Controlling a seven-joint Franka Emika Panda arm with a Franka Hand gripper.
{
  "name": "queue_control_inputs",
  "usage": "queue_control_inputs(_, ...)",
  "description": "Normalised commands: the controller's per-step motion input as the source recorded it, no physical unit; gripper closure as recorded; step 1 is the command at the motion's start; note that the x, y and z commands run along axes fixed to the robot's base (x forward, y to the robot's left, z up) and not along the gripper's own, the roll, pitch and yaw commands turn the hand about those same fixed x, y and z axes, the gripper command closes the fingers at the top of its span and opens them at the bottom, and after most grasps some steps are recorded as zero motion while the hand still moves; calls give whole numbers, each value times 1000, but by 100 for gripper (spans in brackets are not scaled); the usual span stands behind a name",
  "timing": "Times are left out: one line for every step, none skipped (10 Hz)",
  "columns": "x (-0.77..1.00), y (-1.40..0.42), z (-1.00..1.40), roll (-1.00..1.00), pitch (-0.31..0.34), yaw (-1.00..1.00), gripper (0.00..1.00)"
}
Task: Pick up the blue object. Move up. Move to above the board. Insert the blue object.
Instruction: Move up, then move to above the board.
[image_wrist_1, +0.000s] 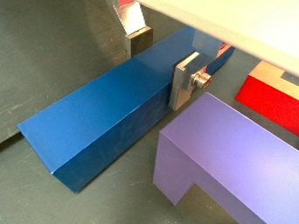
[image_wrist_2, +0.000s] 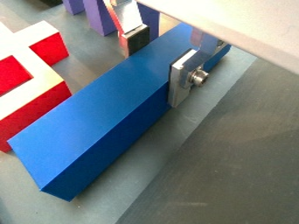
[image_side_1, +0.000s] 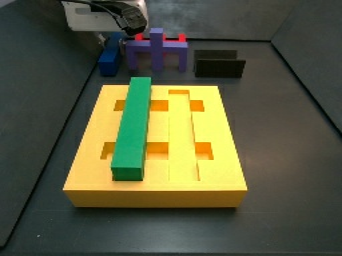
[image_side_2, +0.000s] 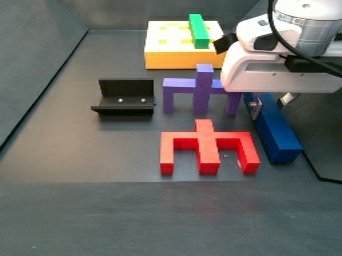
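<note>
The blue object (image_wrist_1: 100, 114) is a long dark-blue bar lying flat on the dark floor. It shows in both wrist views (image_wrist_2: 93, 131) and both side views (image_side_1: 107, 62) (image_side_2: 277, 135). My gripper (image_wrist_1: 162, 61) (image_wrist_2: 160, 57) straddles the bar near its middle, with one finger (image_wrist_1: 187, 83) flat against one long side and the other pad (image_wrist_1: 138, 42) at the opposite edge. The jaws look closed on the bar. The yellow board (image_side_1: 214, 170) (image_side_2: 167, 45) lies apart from it, with a green bar (image_side_1: 131, 125) set in one groove.
A purple cross-shaped block (image_side_2: 201, 90) (image_wrist_1: 233, 157) stands close beside the bar. A red block (image_side_2: 205, 148) (image_wrist_2: 30, 70) lies next to it on the floor. The black fixture (image_side_2: 123, 98) (image_side_1: 221, 62) stands farther off. Tray walls rise around the floor.
</note>
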Motion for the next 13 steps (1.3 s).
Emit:
queue_control_inputs(-4, 3, 799, -9, 39, -14, 100)
queue_control_inputs(-40, 12, 571, -3, 105, -20, 100)
queue_control_inputs(-7, 27, 306, 33, 103, -16, 100)
queue_control_inputs(0, 0, 1400, 0, 0, 0, 100)
queue_control_inputs(-4, -1, 1400, 5, -7, 1, 100)
queue_control_inputs(-56, -5, 1400, 20, 51, 0, 100)
queue_control_inputs(-35, 1, 1400, 69, 37, 3, 100)
queue_control_inputs(-4, -2, 1400, 28, 47, 4, 100)
queue_control_inputs(1, 5, 1400, 3, 65, 2, 100)
queue_control_inputs(5, 2, 1400, -4, 74, -2, 100)
queue_control_inputs(16, -2, 803, 2, 68, 0, 100)
queue_control_inputs(23, 0, 292, -4, 54, 2, 100)
queue_control_inputs(713, -1400, 182, 39, 342, -77, 100)
